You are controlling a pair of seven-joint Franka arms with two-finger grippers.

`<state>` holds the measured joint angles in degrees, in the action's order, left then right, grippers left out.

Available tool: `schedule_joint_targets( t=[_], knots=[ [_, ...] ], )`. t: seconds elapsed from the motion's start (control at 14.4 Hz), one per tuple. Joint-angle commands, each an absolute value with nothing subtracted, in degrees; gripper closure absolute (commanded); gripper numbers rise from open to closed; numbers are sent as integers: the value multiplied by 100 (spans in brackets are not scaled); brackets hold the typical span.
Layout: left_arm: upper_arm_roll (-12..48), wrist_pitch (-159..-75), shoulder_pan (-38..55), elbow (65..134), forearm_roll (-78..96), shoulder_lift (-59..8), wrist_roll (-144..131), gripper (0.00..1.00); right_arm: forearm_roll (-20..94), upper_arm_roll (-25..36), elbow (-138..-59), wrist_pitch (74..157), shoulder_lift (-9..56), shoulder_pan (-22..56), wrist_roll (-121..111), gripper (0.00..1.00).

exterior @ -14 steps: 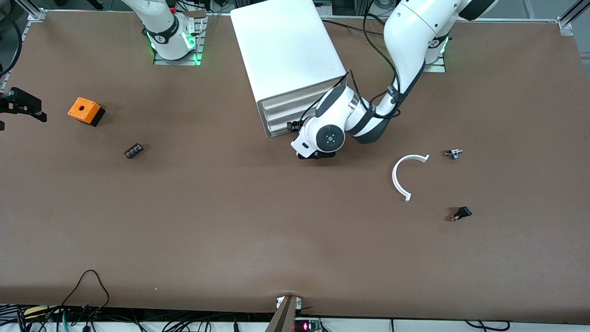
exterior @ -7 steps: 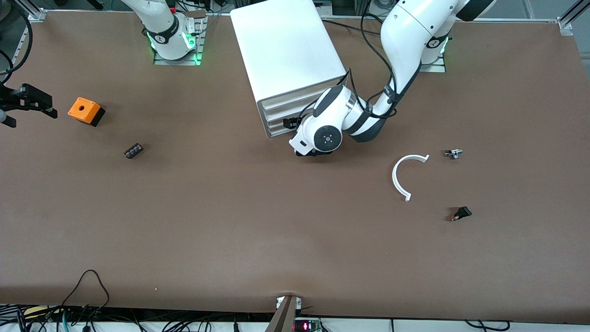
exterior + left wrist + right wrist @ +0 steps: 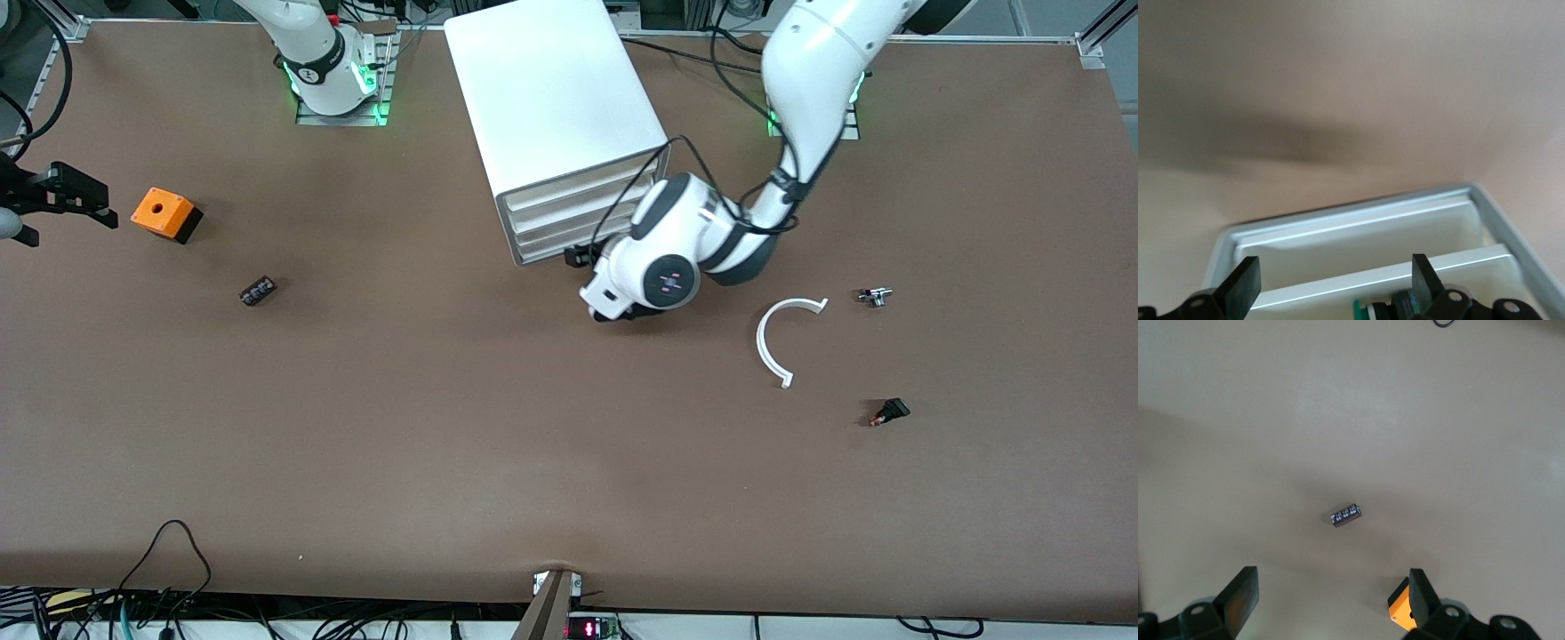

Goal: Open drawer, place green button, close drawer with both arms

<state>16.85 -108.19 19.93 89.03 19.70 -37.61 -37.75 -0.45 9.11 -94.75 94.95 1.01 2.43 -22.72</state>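
Lying in a white drawer compartment (image 3: 1358, 250) under the spread-fingered left gripper (image 3: 1331, 287) is the tiny green-capped, black-bodied button (image 3: 1373, 310). The right gripper (image 3: 1331, 600), also open, waits above the small dark ribbed block (image 3: 1345, 515) beside the orange box (image 3: 1399, 611).

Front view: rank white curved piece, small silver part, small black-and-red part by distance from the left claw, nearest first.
From the left claw, in front of the cabinet's drawers:
1. White curved piece, on the table toward the left arm's end.
2. Small silver part, beside the curved piece, toward the left arm's end.
3. Small black-and-red part, nearest the front camera.
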Motion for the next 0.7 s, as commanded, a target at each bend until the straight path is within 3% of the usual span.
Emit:
schedule_joint_targets(
  t=[0.0, 0.42, 0.63],
  knots=[
    [1696, -10443, 1662, 8904, 1174, -3271, -3700, 0, 9, 914, -9554, 9475, 9, 255, -2320, 0],
    [1661, -9801, 740, 8648, 195, -2813, -1788, 0, -9, 914, -9501, 9475, 26, 246, -2303, 0],
    [1661, -9291, 441, 8631, -666, -2243, -1110, 0, -9, 905, -9475, 9501, 35, 255, -2285, 0]
  ],
)
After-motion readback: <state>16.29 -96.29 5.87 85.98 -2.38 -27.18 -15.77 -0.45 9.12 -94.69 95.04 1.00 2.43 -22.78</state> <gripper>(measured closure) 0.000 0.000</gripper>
